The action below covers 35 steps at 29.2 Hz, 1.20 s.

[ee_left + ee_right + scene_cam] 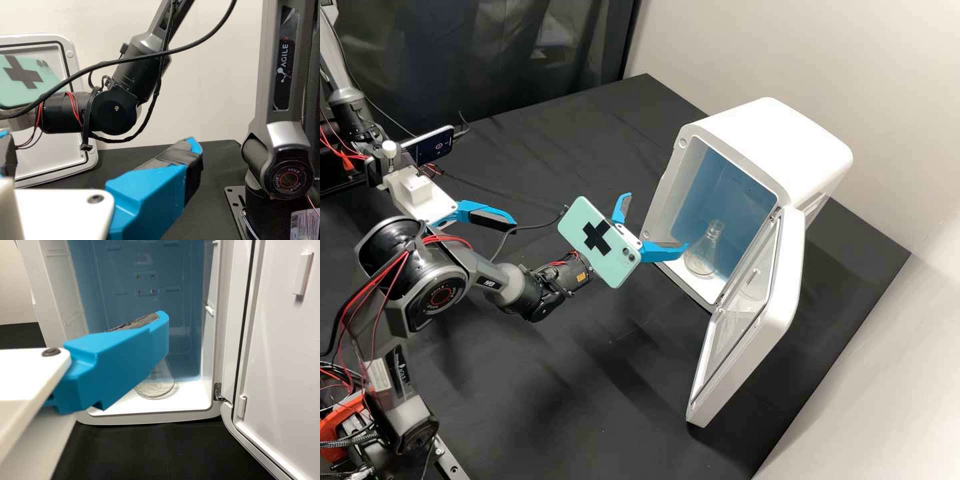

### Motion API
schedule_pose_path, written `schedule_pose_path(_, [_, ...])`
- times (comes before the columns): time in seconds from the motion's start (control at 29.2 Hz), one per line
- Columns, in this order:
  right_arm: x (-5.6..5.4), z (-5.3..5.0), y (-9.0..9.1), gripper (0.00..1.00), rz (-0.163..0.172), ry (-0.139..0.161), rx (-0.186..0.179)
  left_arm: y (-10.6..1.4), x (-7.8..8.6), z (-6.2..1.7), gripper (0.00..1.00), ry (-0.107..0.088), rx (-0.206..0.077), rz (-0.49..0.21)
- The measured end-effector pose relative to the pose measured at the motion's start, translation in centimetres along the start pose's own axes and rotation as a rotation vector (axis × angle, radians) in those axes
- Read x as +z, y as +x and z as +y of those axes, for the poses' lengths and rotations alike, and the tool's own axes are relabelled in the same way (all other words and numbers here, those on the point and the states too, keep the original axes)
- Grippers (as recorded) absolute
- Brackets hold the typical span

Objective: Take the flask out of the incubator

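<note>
The white incubator (787,153) stands on the right part of the black bench (587,373), close to the bench's right edge and to the wall behind it. Its door (753,313) hangs wide open from the right side of the frame and swings toward the near side, leaving the blue chamber exposed.

The flask (710,250) stands upright on the chamber floor, a little in from the threshold, with blue wall showing on either side of it. In the right wrist view its glass base (159,386) sits partly hidden behind a blue finger (120,357).

The right gripper (657,222) is at the mouth of the opening by the left frame edge, its fingers spread wide and holding nothing. One fingertip points in over the threshold, near the flask but apart from it. A mint phone (600,241) rides on that wrist.

The left gripper (483,217) hangs far left, well apart from the incubator, its fingers parted and bare.
</note>
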Motion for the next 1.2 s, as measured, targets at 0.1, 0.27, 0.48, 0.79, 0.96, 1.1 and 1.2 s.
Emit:
schedule_pose_path(0.1, [0.0,0.0,0.0,1.0,0.0,0.0,0.0,0.0,0.0,0.0,1.0,0.0,0.0,0.0])
schedule_pose_path(0.27, [0.0,0.0,0.0,1.0,0.0,0.0,0.0,0.0,0.0,0.0,1.0,0.001,0.0,-0.001])
schedule_pose_path(0.48, [0.0,0.0,0.0,1.0,0.0,0.0,0.0,0.5,-0.1,-0.44,1.0,0.001,-0.012,0.0])
schedule_pose_path(0.79, [0.0,0.0,0.0,1.0,0.0,0.0,0.0,2.4,-2.9,-1.65,1.0,-0.001,-0.057,0.086])
schedule_pose_path(0.96, [0.0,0.0,0.0,1.0,0.0,0.0,0.0,2.8,-5.3,-1.63,1.0,-0.004,-0.076,0.161])
schedule_pose_path(1.1, [0.0,0.0,0.0,1.0,0.0,0.0,0.0,2.8,-7.3,-1.35,1.0,-0.025,-0.073,0.219])
schedule_pose_path(1.2, [0.0,0.0,0.0,1.0,0.0,0.0,0.0,2.7,-8.4,-1.21,1.0,-0.052,-0.084,0.258])
